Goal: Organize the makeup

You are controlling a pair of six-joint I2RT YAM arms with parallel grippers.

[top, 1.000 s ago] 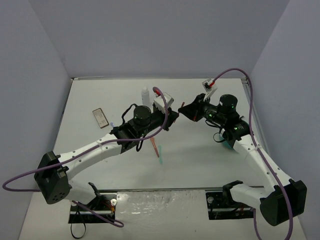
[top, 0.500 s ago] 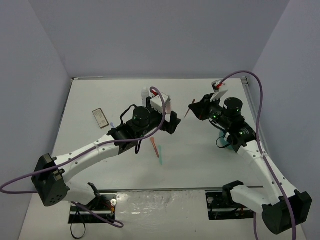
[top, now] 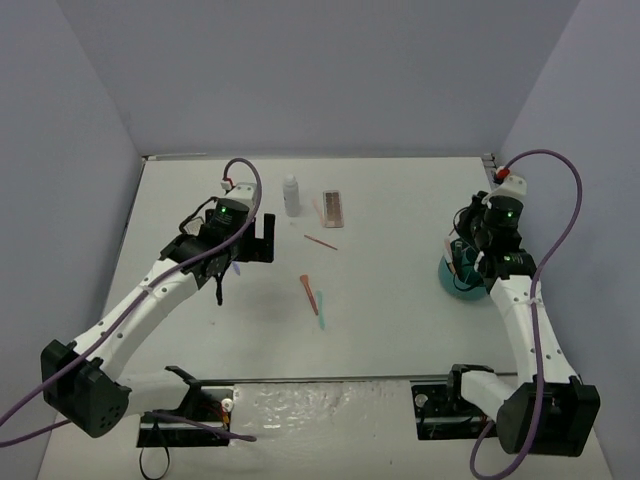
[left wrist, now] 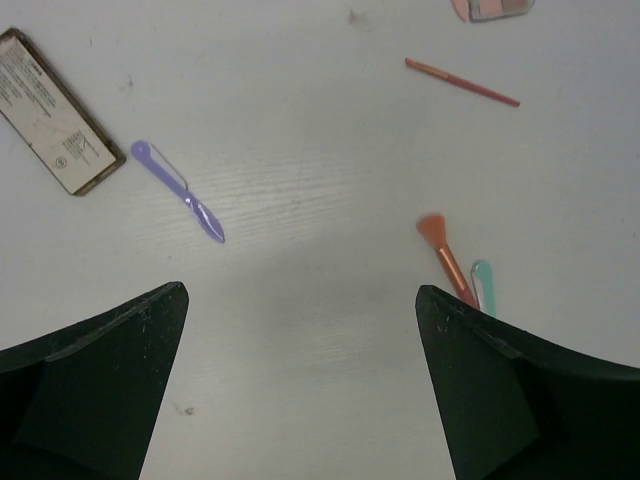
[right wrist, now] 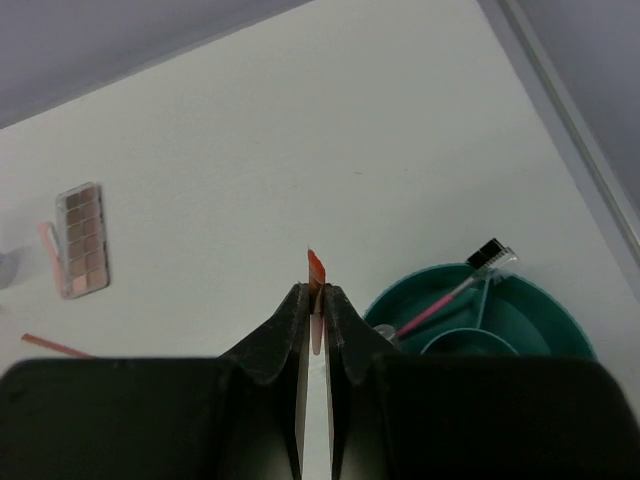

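Note:
My right gripper [right wrist: 315, 296] is shut on a thin orange-pink stick [right wrist: 315, 270], just left of the round teal tub [right wrist: 540, 305]. In the top view this gripper [top: 463, 262] hangs over the tub [top: 448, 283]. A pink stick with a black brush head [right wrist: 452, 296] leans inside the tub. My left gripper [left wrist: 300, 292] is open above bare table, with nothing between its fingers. Around it lie a purple stick [left wrist: 178, 190], a brown palette [left wrist: 52, 125], an orange brush [left wrist: 445, 255], a teal stick [left wrist: 483, 285] and a thin red stick [left wrist: 462, 82].
A whitish bottle [top: 291, 195] stands at the back, with a second palette [top: 333, 207] flat beside it. The raised table edge [right wrist: 560, 110] runs close to the right of the tub. Grey walls close in the table on three sides.
The left gripper has opened, let go of the stick now in the right gripper and drawn back to the left. The right arm has swung right with its stick to the tub.

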